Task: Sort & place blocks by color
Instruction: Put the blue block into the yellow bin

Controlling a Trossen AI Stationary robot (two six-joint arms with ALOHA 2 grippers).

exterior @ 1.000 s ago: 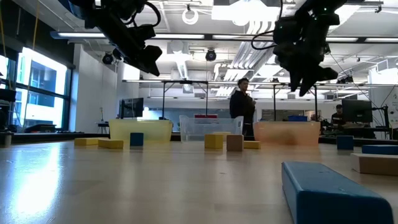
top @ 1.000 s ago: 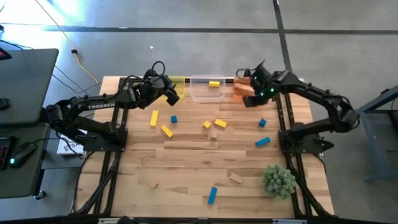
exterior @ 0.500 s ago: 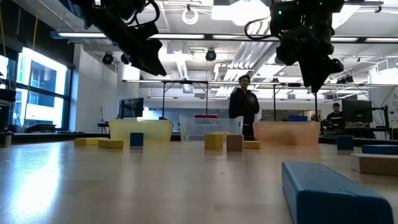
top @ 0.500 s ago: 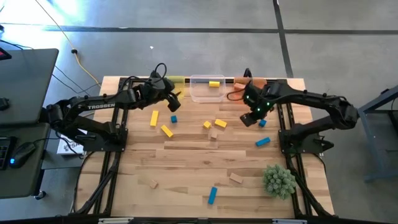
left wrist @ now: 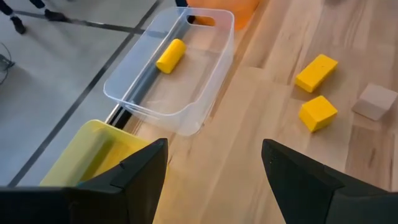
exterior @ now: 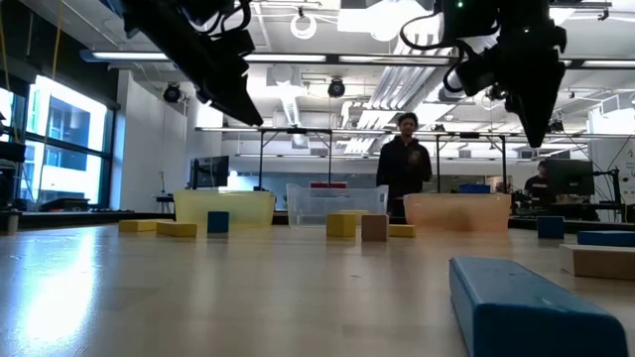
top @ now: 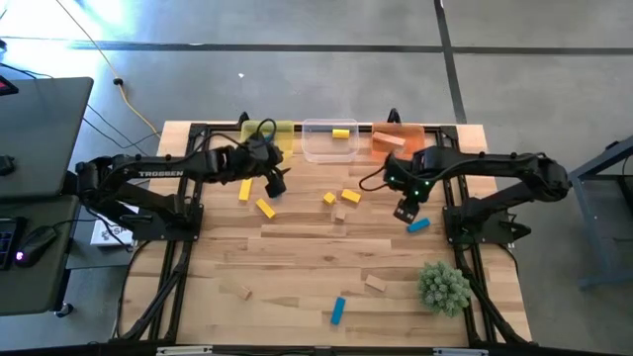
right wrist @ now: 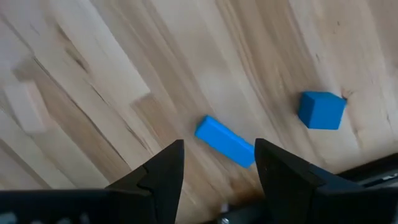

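The blocks are small wooden cubes and short bars in blue, yellow and plain tan, spread over the table (top: 297,252). A yellow bar (top: 244,189) lies near the left side with its long way running toward the bins. Next to it a second yellow bar (top: 265,208) lies slanted. In the middle sit a small yellow cube (top: 329,199), a yellow block (top: 350,196) and a tan cube (top: 339,213), all close together. A blue bar (top: 418,224) lies slanted on the right side. Another blue bar (top: 337,311) lies near the front edge, pointing almost straight away from it. Two tan blocks (top: 375,283) (top: 243,293) lie toward the front too.

At the back stand three bins in a row. One yellow bar (top: 341,133) lies sideways in the clear bin (top: 315,148). A tan block (top: 394,139) lies in the orange bin (top: 382,130). The yellow bin (top: 285,129) is on the left.

The left tool (top: 275,181) hangs over the table near the yellow bars, its fingers wide apart and holding nothing. The right tool (top: 405,210) hangs well above the table near the slanted blue bar, with its fingers apart and nothing between them. In the right wrist view that blue bar (right wrist: 224,141) lies past the fingers, and a blue cube (right wrist: 321,110) sits near it
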